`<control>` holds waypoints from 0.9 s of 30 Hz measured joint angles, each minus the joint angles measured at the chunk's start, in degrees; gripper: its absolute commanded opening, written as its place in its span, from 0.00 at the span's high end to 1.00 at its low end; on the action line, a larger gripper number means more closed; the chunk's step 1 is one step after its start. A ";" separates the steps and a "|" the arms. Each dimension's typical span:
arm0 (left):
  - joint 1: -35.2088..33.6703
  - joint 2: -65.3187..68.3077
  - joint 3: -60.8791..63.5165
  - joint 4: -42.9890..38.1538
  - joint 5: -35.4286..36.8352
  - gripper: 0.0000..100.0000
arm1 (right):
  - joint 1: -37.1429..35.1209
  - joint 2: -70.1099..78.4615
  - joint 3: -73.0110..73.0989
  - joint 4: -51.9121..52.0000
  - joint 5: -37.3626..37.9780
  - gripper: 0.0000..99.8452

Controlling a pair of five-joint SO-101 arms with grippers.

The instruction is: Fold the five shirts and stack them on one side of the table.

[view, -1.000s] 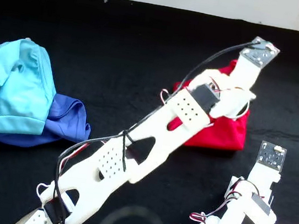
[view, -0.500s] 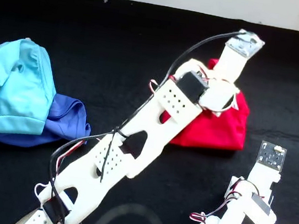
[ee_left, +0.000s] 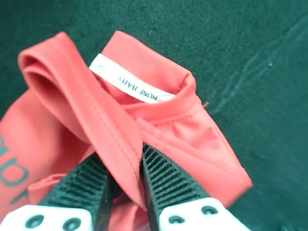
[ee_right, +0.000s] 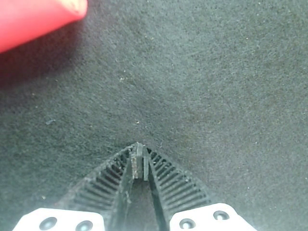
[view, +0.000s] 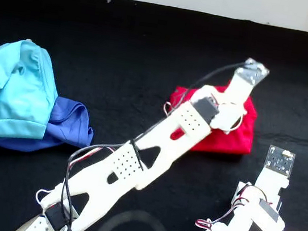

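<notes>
A red shirt [view: 220, 130] lies bunched on the black table right of centre. My left arm stretches diagonally across the table to it, and my left gripper [ee_left: 126, 175] is shut on a folded hem of the red shirt [ee_left: 86, 110], beside the collar with its white label [ee_left: 127, 79]. A light blue shirt [view: 11, 92] lies crumpled on a darker blue shirt [view: 69, 124] at the left edge. My right gripper [ee_right: 138, 161] is shut with nothing in it, low over bare cloth near the table's front right, with a corner of the red shirt [ee_right: 33, 17] beyond it.
The black tablecloth [view: 129, 49] is bare between the two piles and along the back. A pale wall runs behind the far edge. The right arm [view: 251, 221] stands at the front right corner.
My left gripper came down with the red cloth over the shirt. The red shirt changed shape and now spreads wider to the left. The right arm kept still.
</notes>
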 measured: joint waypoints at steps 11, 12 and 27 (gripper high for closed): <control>-2.90 -6.95 -4.75 6.86 -3.08 0.99 | 0.00 0.00 0.00 0.00 0.00 0.99; -2.90 -8.44 -5.19 7.47 -3.08 0.99 | 0.00 0.00 0.00 0.00 0.00 0.99; 2.37 -8.35 -5.71 11.60 -3.16 0.99 | 0.00 0.00 0.00 0.00 0.00 0.99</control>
